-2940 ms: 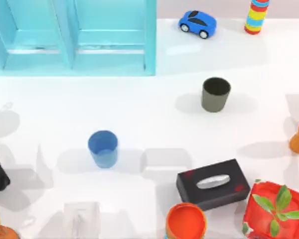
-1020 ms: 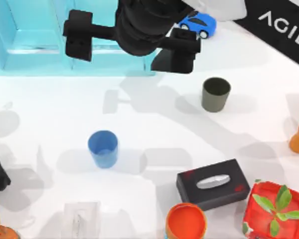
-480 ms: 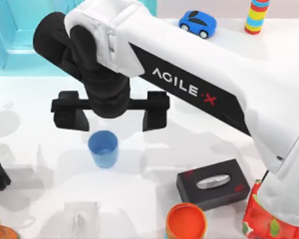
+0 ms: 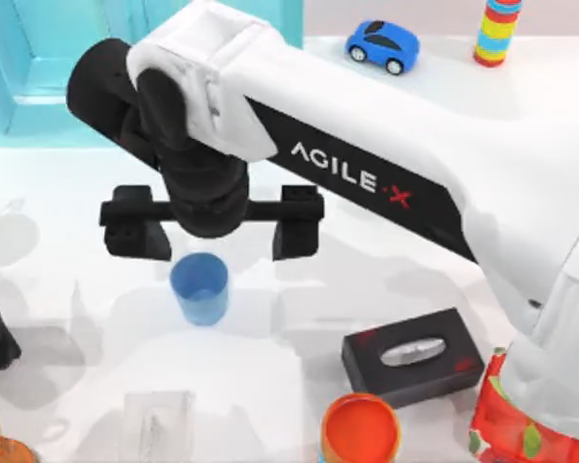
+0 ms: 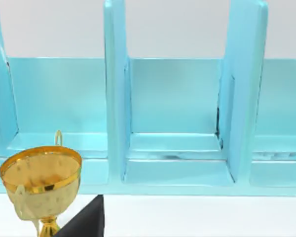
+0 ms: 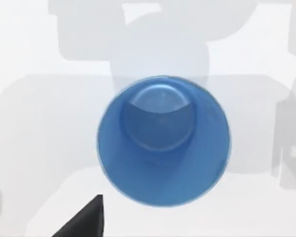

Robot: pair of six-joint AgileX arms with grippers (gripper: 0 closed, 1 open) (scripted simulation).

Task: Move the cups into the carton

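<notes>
Right gripper (image 4: 212, 236) hangs wide open just above the upright glossy blue tapered cup (image 4: 200, 287), untouched.

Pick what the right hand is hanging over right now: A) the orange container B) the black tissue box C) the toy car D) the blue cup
D: in the top view the right hand is spread open just above the blue cup, and the right wrist view looks straight down into that cup's mouth.
</notes>
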